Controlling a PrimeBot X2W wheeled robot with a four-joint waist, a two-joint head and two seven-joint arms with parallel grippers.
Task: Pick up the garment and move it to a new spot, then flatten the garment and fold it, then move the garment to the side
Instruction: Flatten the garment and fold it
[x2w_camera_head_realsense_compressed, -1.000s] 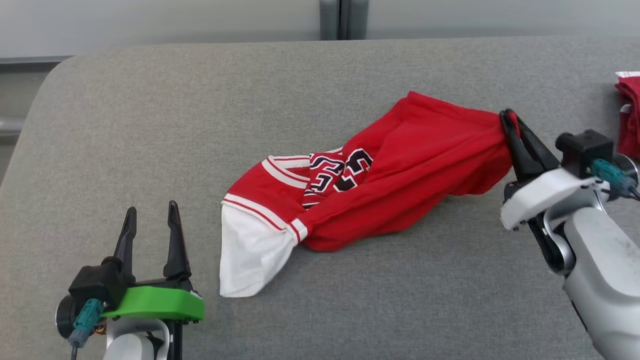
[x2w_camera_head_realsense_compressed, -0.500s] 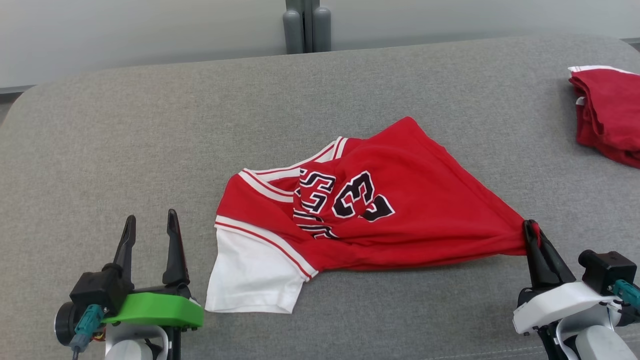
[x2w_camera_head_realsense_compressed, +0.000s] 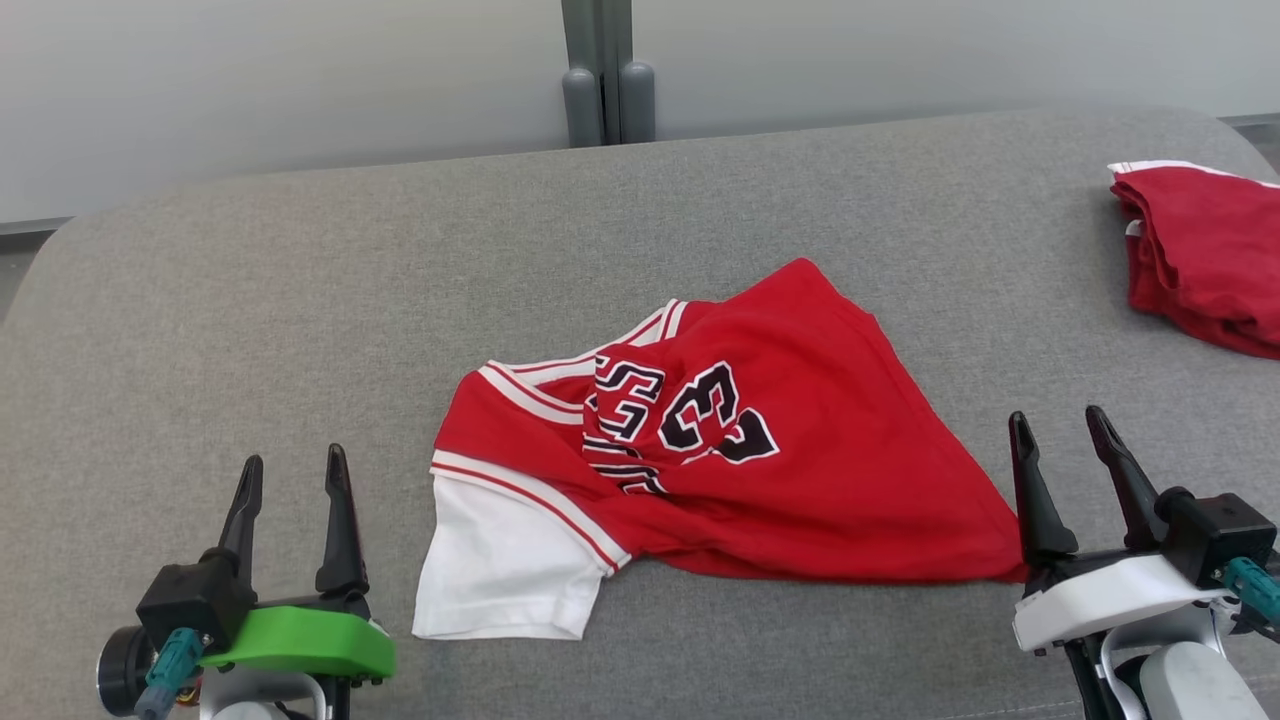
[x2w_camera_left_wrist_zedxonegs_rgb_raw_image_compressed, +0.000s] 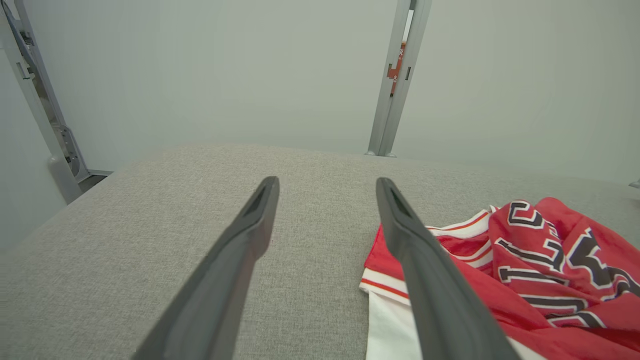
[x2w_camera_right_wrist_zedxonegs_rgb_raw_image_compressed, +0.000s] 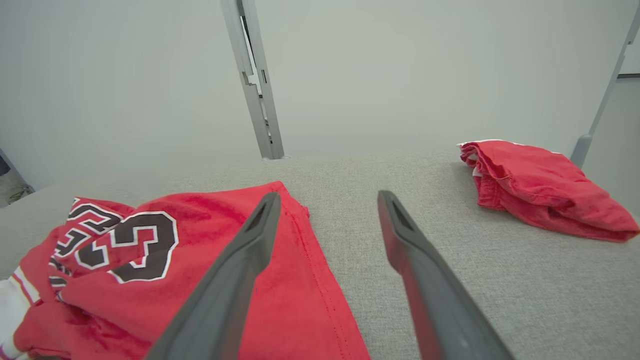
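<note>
The garment (x2w_camera_head_realsense_compressed: 760, 470) is a red jersey with white sleeves and black numbers, lying crumpled on the grey table, with a white sleeve (x2w_camera_head_realsense_compressed: 500, 570) at its lower left. My right gripper (x2w_camera_head_realsense_compressed: 1058, 422) stands open beside the jersey's lower right corner, nothing between its fingers. In the right wrist view the garment (x2w_camera_right_wrist_zedxonegs_rgb_raw_image_compressed: 210, 280) lies under and left of the open right gripper (x2w_camera_right_wrist_zedxonegs_rgb_raw_image_compressed: 327, 197). My left gripper (x2w_camera_head_realsense_compressed: 292, 466) is open at the lower left, apart from the sleeve. In the left wrist view the garment (x2w_camera_left_wrist_zedxonegs_rgb_raw_image_compressed: 540, 260) sits right of the left gripper (x2w_camera_left_wrist_zedxonegs_rgb_raw_image_compressed: 327, 182).
Another folded red garment (x2w_camera_head_realsense_compressed: 1200, 250) lies at the table's far right edge, seen also as a red bundle (x2w_camera_right_wrist_zedxonegs_rgb_raw_image_compressed: 540, 187) in the right wrist view. A grey post (x2w_camera_head_realsense_compressed: 600, 75) stands behind the table (x2w_camera_head_realsense_compressed: 300, 300). The table's rounded left corner is well away from the left arm.
My right gripper dragged the jersey's corner toward the near edge, then opened and let go. The jersey now lies flatter. The head camera also shifted. The left gripper stayed open.
</note>
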